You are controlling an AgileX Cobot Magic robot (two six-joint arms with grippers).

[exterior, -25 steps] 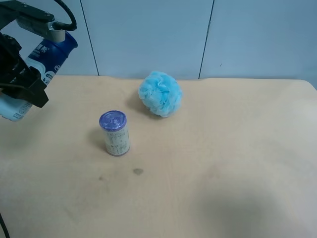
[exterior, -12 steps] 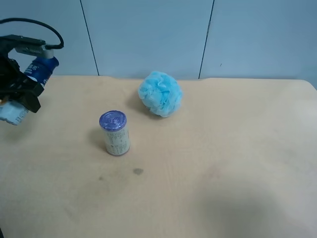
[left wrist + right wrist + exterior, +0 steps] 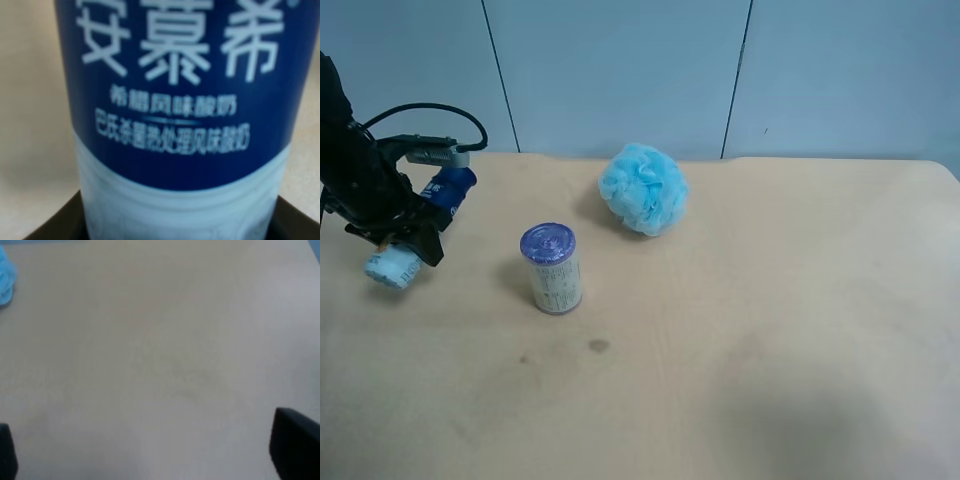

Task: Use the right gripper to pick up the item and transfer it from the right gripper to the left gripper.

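Left of the purple-lidded can [image 3: 552, 268], at the table's [image 3: 770, 340] edge, the left gripper [image 3: 398, 228] is clamped around the item [image 3: 448, 189], held tilted just above the tabletop, dark blue cap end toward the can, pale end away from it. Close up in the left wrist view, the item [image 3: 180, 115] fills the frame: large white Chinese characters on dark blue, two smaller lines beneath, then a pale blue band; I cannot read them reliably. The can's label print is too small to read. A second ago the bottle was held higher and farther from the can; it has since dropped and come closer. The right gripper [image 3: 150, 460] is spread wide over bare table, holding nothing. Beyond the can lies the bath puff [image 3: 643, 189].
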